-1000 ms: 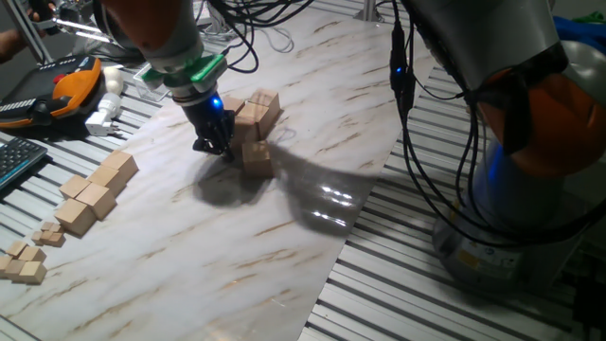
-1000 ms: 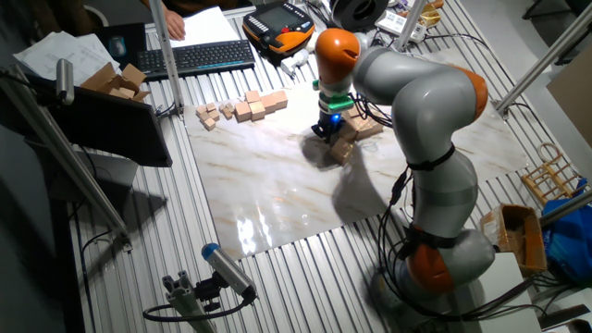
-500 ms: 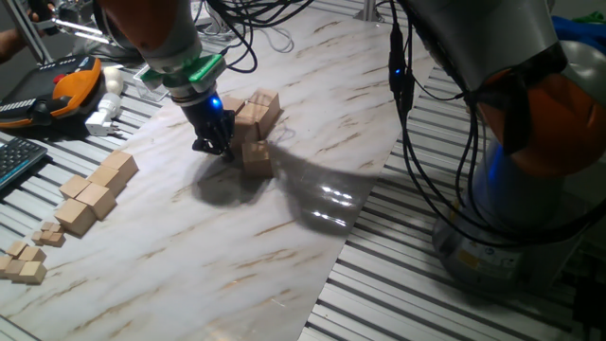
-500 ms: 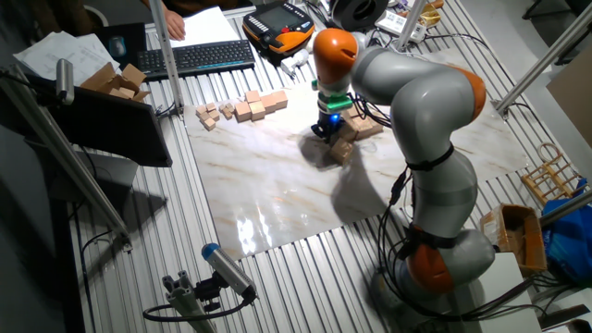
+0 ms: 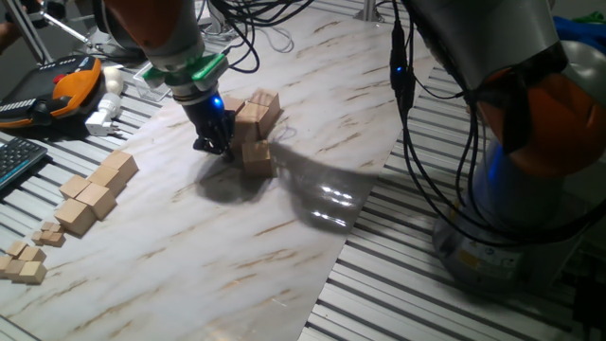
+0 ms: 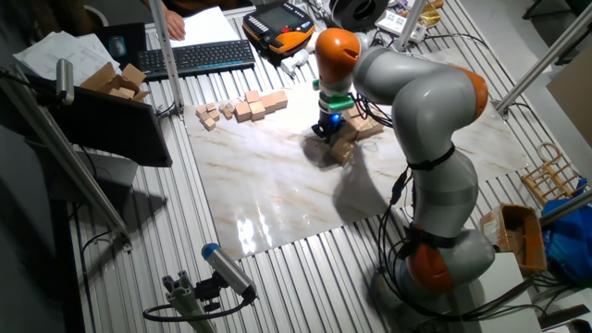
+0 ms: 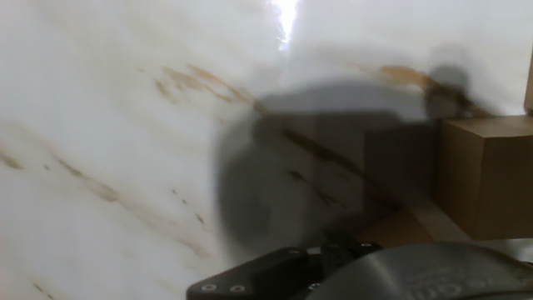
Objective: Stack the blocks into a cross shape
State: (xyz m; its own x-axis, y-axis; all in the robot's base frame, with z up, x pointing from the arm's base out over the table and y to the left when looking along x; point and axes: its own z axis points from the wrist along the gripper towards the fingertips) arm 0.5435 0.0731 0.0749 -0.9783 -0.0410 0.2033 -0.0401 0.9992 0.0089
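The gripper (image 5: pixel 214 144) stands low over the marble-patterned board (image 5: pixel 312 114), its tips just beside the cluster of blocks (image 5: pixel 254 128). The cluster lies near the middle of the board: several tan cubes packed together, all lying flat on the board, and one cube (image 5: pixel 256 156) at the near edge, closest to the fingertips.

Risk assessment, as a judgement from this position:
- A sideways move of the gripper at this height would push the near cube and could shift the cubes beside it, spoiling the cross.
- A lift that is not vertical could drag a finger along a block face and rotate it out of line.

Finger state: whether open or closed, it cannot be determined, but they hold nothing. In both fixed views the fingers appear as one dark mass. The hand view shows only the dark gripper body, its shadow on the board and a block face (image 7: pixel 487 175) at the right edge; no block is seen between the fingers, and contact with the near cube cannot be confirmed

Away from the work area, a joined row of cubes (image 5: pixel 95 194) and small cubelets (image 5: pixel 24 265) lie at the board's left edge
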